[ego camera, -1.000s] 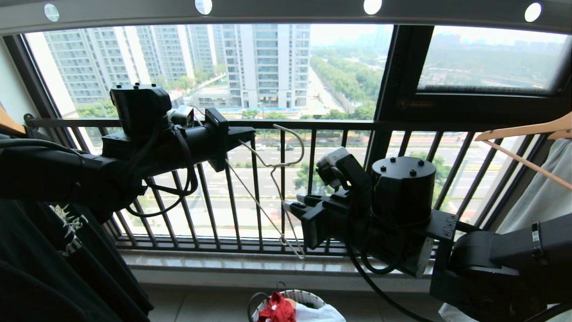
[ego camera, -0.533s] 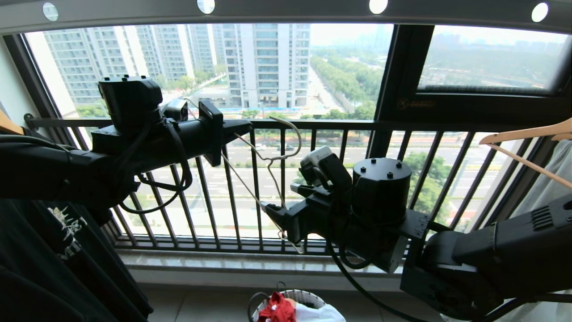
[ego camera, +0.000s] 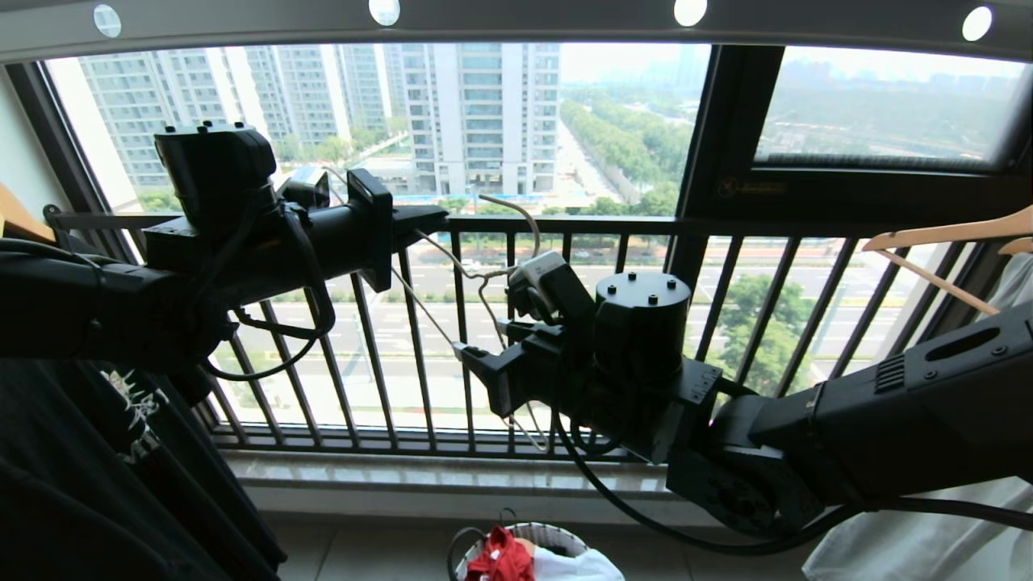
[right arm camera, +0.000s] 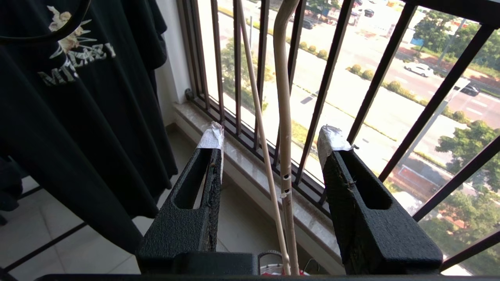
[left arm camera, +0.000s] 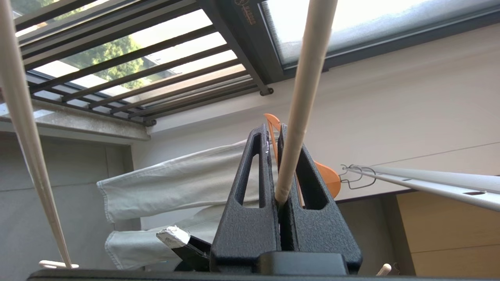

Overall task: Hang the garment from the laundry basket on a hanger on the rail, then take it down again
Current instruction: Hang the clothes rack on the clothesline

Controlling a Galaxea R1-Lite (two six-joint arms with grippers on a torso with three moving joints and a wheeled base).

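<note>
My left claw (left arm camera: pixel 278 164) is pinching the hanger (ego camera: pixel 488 298), its two fingers pressed tight on one thin white wire (left arm camera: pixel 302 97) that runs up out of them. It is holding that hanger up in front of the dark window railing (ego camera: pixel 726 226), at about the height of the railing's top bar.

My right claw (right arm camera: pixel 269 156) is reaching in from the other side, a little lower. Its fingers (right arm camera: pixel 207 156) are standing spread, and two of the hanger's wires (right arm camera: pixel 283 117) are passing through the gap between them without touching either taped tip. In the head view this claw (ego camera: pixel 476 363) is sitting right at the wire frame, below the long hook.

The rail (ego camera: pixel 524 20) is running across overhead, grey and pierced with round holes, and the hanger's hook is hanging below it, clear of it.

Down on the floor, the laundry basket (ego camera: pixel 557 534) is sitting under the window sill, and the garment (ego camera: pixel 500 557) is lying bunched in it, red against something white.

A black printed T-shirt (ego camera: pixel 97 452) is hanging on my left. On my right, a wooden hanger (ego camera: pixel 952 238) is carrying a pale grey garment (ego camera: pixel 912 532).
</note>
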